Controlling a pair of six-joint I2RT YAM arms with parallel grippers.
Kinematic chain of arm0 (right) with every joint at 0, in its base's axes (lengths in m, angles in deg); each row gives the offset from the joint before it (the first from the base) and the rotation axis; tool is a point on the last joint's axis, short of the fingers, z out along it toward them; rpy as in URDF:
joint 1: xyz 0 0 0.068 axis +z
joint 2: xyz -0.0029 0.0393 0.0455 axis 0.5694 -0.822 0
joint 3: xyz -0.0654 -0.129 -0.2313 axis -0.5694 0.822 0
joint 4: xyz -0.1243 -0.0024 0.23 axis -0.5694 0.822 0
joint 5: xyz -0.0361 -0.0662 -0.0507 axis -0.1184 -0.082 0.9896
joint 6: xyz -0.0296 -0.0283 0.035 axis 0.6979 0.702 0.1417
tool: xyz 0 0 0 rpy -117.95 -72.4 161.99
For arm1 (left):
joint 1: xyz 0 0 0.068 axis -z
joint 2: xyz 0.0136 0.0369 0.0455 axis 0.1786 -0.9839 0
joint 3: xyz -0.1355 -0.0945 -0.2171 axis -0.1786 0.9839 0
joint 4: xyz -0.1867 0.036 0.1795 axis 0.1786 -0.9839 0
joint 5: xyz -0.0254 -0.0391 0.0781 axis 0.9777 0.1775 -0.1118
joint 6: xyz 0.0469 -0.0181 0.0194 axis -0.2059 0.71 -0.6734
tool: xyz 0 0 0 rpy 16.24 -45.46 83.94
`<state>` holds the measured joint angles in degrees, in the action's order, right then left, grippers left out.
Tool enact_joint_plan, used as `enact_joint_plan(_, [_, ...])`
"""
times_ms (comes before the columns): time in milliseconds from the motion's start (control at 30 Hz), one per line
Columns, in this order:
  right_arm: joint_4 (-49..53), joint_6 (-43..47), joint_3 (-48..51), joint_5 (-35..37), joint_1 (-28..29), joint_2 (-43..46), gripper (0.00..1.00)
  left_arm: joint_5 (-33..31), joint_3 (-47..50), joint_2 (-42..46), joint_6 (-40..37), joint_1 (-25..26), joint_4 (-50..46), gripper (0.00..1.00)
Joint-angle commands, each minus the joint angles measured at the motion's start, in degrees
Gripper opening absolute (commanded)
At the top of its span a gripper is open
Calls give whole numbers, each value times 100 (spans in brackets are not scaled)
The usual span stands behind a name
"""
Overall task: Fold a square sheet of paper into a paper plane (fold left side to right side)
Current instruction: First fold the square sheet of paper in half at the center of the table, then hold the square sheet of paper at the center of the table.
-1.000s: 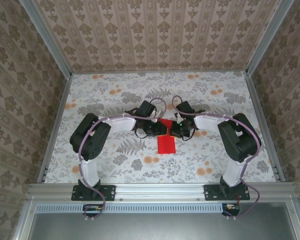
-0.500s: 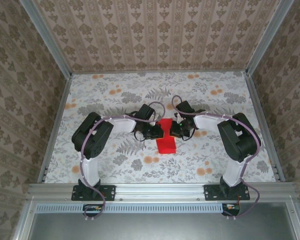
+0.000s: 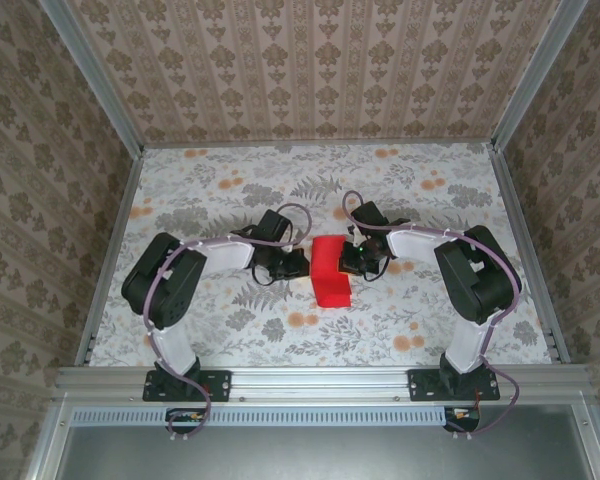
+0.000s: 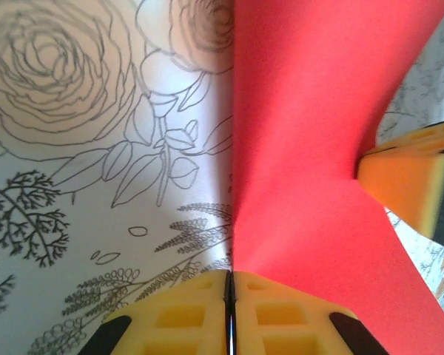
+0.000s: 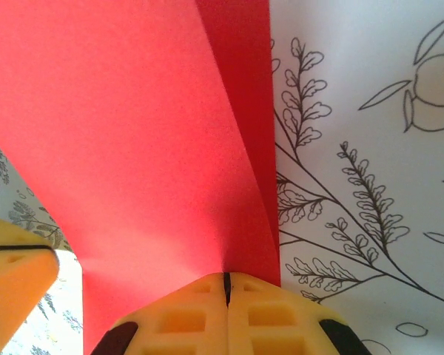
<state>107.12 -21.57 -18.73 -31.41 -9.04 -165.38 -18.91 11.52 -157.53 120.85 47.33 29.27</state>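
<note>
The square sheet of paper (image 3: 330,282), bright red and folded into a narrow strip, lies mid-table between both grippers. My left gripper (image 3: 301,264) is at its left edge. In the left wrist view its yellow fingers (image 4: 185,314) are pressed together, and the paper's (image 4: 311,148) edge runs into their seam at the left gripper (image 4: 230,274). My right gripper (image 3: 349,262) is at the right edge. There the paper (image 5: 133,148) shows a raised flap over a darker layer, its crease ending in the right gripper (image 5: 226,276), which is shut. The paper's far end lifts off the cloth.
A floral tablecloth (image 3: 230,200) covers the table inside patterned walls (image 3: 320,70). A metal rail (image 3: 320,380) with both arm bases runs along the near edge. The opposite gripper's yellow finger (image 4: 411,185) shows in each wrist view.
The left arm has swung outward and its gripper has drawn back leftward from over the paper to its left edge, closing there. The right gripper has stayed put. More red surface shows.
</note>
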Motion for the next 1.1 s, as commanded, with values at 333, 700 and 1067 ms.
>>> enact_joint_plan(333, [550,74,109,322,48,-307,6,225,-500,-571,192,511,785,11])
enact_joint_plan(700, [396,71,117,191,44,-255,6,128,-411,-778,195,524,481,12])
enact_joint_plan(1067, [-348,32,118,-147,-35,550,6,-17,-397,-897,254,526,167,12])
